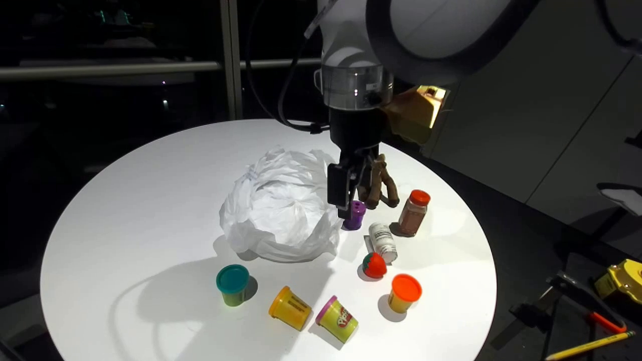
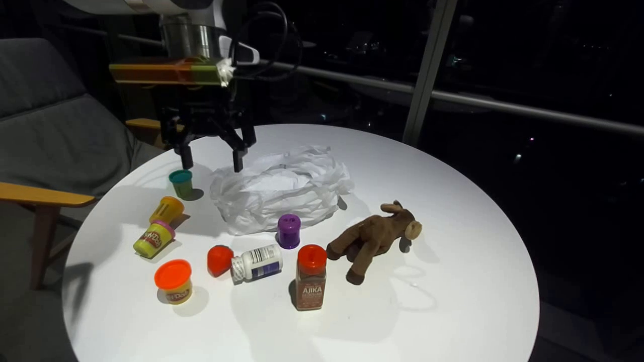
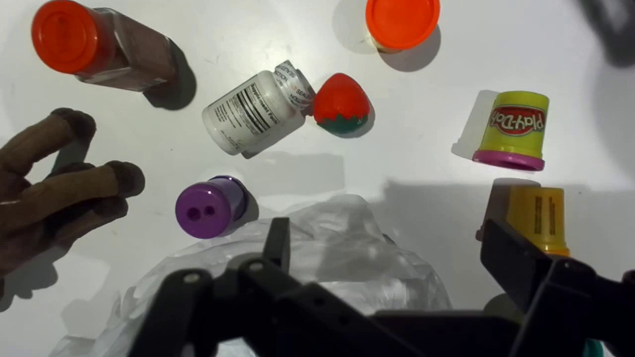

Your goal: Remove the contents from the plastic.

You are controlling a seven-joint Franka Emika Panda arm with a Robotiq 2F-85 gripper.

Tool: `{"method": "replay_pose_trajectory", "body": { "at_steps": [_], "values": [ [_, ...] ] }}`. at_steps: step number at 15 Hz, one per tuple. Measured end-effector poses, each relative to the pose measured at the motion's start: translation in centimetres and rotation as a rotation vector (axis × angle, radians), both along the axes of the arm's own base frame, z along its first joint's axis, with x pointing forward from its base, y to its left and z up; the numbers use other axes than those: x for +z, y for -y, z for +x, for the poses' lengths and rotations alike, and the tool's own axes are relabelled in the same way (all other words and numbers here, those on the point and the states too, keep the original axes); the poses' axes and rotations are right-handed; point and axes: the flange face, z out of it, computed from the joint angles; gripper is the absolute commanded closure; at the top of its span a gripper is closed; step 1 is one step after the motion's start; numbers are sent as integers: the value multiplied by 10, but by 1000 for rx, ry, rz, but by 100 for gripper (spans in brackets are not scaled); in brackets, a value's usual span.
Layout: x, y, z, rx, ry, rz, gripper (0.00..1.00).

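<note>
The plastic, a wrinkled whitish bag (image 1: 281, 210), lies with its mouth facing up; only pale folds show inside. My gripper (image 2: 212, 162) is open above the table by the bag, nothing between its fingers (image 3: 511, 258). The contents lie around the bag: a brown animal figure (image 2: 375, 236) on its side, an upright red-capped bottle (image 2: 310, 289), a purple shaker (image 3: 206, 208), a red strawberry (image 3: 341, 101) touching a fallen white bottle (image 3: 248, 111). An orange-lidded tub (image 1: 404, 293) and a teal-lidded tub (image 1: 232, 285) stand; a yellow tub (image 1: 292, 308) and a purple-lidded tub (image 1: 338, 321) lie tipped.
All of this is on a round white table (image 1: 125, 200). A grey chair (image 2: 40, 95) with wooden arms stands behind the table's edge in an exterior view. Dark glass with a metal rail (image 1: 110, 69) runs along the far side.
</note>
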Motion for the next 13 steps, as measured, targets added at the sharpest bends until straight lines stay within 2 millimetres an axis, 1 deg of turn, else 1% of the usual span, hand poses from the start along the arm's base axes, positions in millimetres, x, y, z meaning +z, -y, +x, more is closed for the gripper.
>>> {"method": "replay_pose_trajectory", "body": {
  "at_steps": [4,8,10,12,13],
  "values": [
    [63,-7,0,-86,79,-9,0],
    [136,-1,1,-180,171,10,0],
    [168,4,1,-248,193,33,0],
    [189,9,0,-291,190,60,0],
    [194,10,-1,-299,190,67,0]
  ]
}}
